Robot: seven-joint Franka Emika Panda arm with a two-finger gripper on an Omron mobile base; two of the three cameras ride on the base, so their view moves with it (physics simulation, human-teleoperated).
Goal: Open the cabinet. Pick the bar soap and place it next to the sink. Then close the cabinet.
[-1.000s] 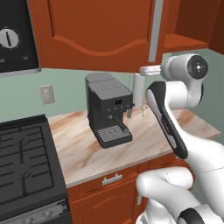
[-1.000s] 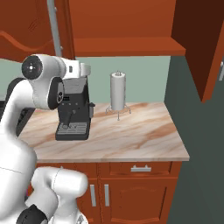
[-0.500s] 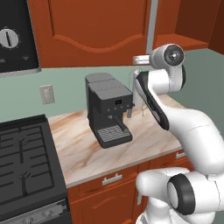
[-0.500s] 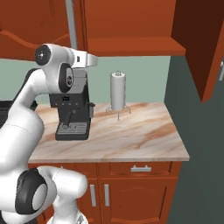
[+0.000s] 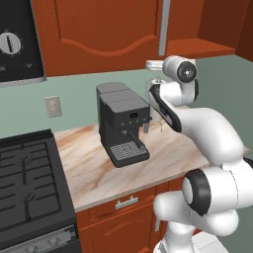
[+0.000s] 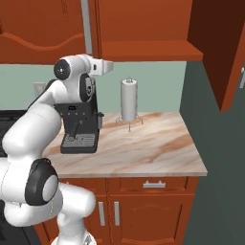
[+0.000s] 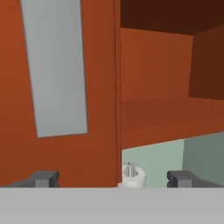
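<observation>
The cabinet (image 6: 143, 28) hangs over the counter, its right door (image 6: 217, 52) swung wide open and its left door (image 5: 99, 29) nearly shut, with a long silver handle (image 5: 164, 27) along that door's edge. My gripper (image 7: 113, 178) is open and holds nothing. It is raised just under the cabinet's bottom edge, in front of the left door's handle (image 7: 54, 65) and the open compartment (image 7: 162, 87). What shows of that compartment is bare brown wood. The bar soap is hidden and the sink is out of view.
A black coffee machine (image 5: 123, 121) stands on the marble counter (image 6: 143, 148) below the arm. A white paper-towel roll (image 6: 128, 99) stands upright at the back wall. A black stove (image 5: 27, 188) lies to the left. The open door juts out at the counter's right end.
The arm has folded upward and the hand has risen a little up and left toward the cabinet's lower edge. The right door has stayed open.
</observation>
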